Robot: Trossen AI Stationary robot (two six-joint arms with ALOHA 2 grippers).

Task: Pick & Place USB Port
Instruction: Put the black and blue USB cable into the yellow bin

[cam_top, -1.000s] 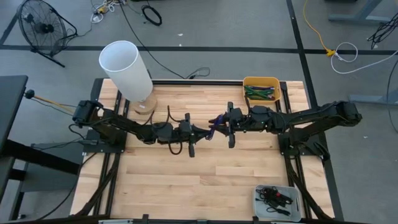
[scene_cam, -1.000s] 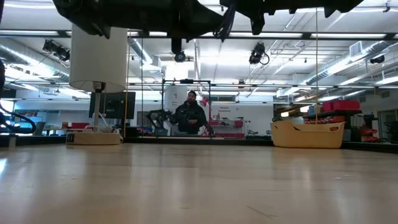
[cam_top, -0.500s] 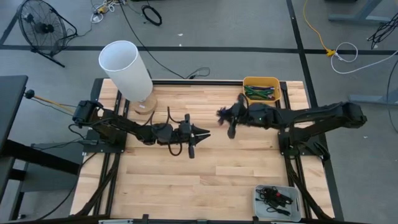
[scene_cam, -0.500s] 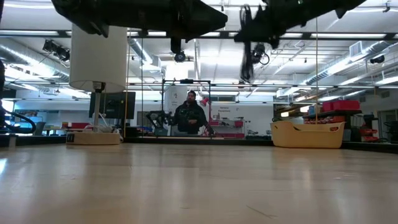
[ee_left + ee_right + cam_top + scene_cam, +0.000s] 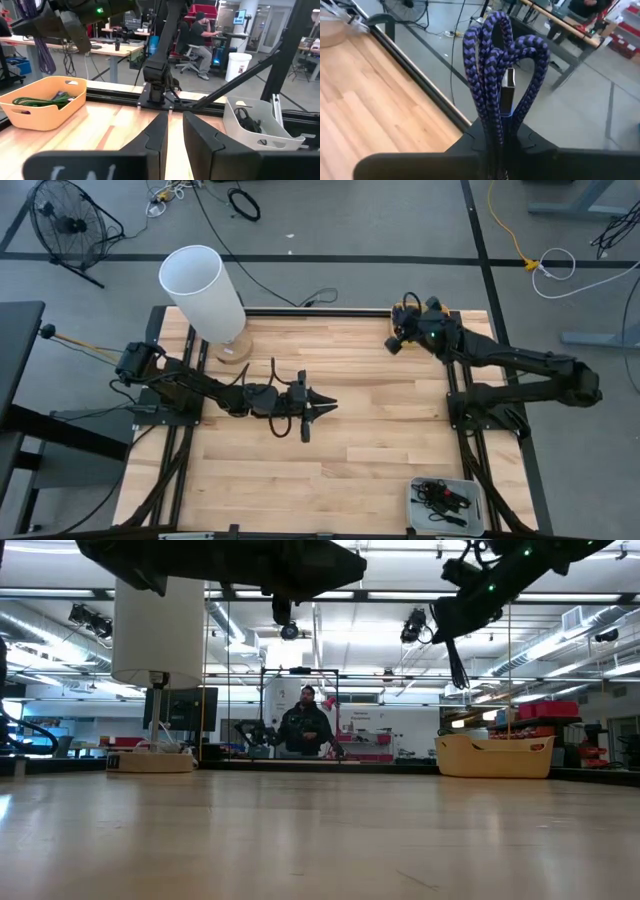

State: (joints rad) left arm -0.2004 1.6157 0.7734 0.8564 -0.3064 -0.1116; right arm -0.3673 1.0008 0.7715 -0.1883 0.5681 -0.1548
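A purple braided USB cable (image 5: 495, 60), bundled in loops with a silver plug (image 5: 508, 92) among them, sits in my right gripper (image 5: 497, 137). That gripper (image 5: 397, 340) is raised at the left rim of the yellow bin (image 5: 420, 323) at the table's far right. From the left wrist view the cable (image 5: 42, 50) hangs above the bin (image 5: 45, 102). My left gripper (image 5: 328, 405) hovers over the table's middle, empty, with a narrow gap between its fingers (image 5: 175, 135). My right gripper pinches the cable bundle between its two fingers at the gathered strands (image 5: 492, 125), several strands together. The loops and the plug stand out past the fingertips. The bundle is lifted clear of the table, and several strands hang below the gripper.
The yellow bin holds green cables (image 5: 35, 100). A white bin (image 5: 445, 502) with black cables stands at the near right corner. A white lamp (image 5: 205, 290) stands at the far left. A person sits in the room beyond the table (image 5: 197, 30).
My right gripper has carried the cable from the table's middle, where it stood close to my left gripper, toward the far right corner, to the yellow bin's rim, and it has turned on the way. The cable went with it, lifted clear. My left gripper has stayed near the middle.
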